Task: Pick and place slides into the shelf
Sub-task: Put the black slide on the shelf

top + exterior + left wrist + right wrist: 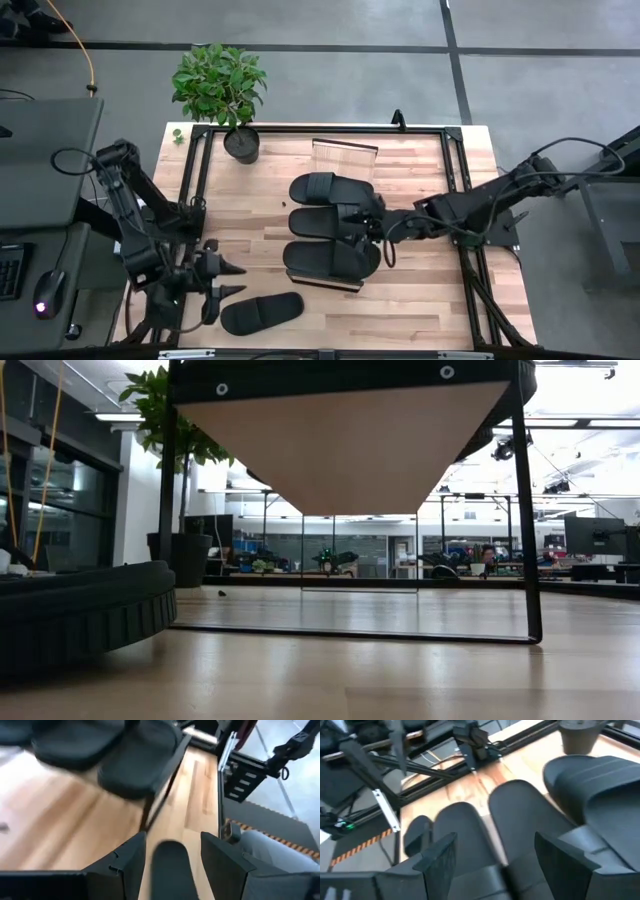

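Note:
Three black slides [328, 222] lie side by side across the top of the shelf [345, 155], a narrow wood-topped rack on dark legs at the table's middle. A fourth slide [262, 313] lies flat on the table near the front edge; the low view shows it at the left [80, 615]. My left gripper [236, 281] hovers open just left of that slide, whose end shows beyond the fingers [170, 870]. My right gripper [364, 228] is open above the right ends of the shelved slides [520, 820], touching none that I can see.
A potted plant [225, 90] stands at the table's far left corner. A dark metal frame [455, 160] runs around the table. The shelf's far end is bare plank. Bare table lies right of the fourth slide, toward the front right corner [420, 310].

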